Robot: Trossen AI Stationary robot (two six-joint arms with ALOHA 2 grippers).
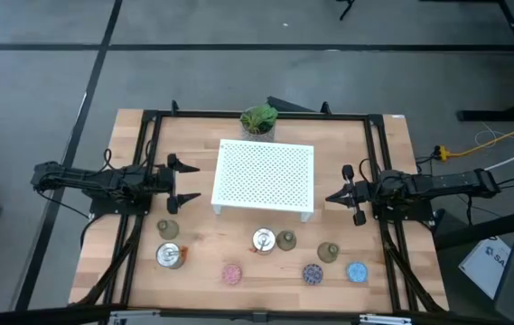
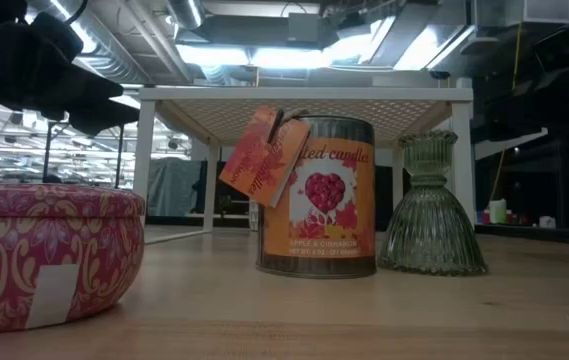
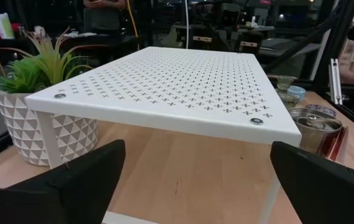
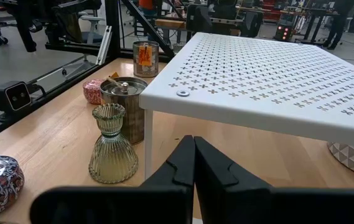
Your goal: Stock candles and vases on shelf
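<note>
The white perforated shelf stands on its legs at the table's middle, with nothing on top. Near the front edge stand two silver tin candles, a pink candle, a dark blue one and a light blue one. Three olive-green vases stand among them. My left gripper is open beside the shelf's left edge, facing the shelf. My right gripper is shut beside the shelf's right edge, holding nothing.
A potted leafy plant stands just behind the shelf's far edge. Black frame rails run along the table's left, right and far sides. In the low view a tin candle and a vase stand before the shelf.
</note>
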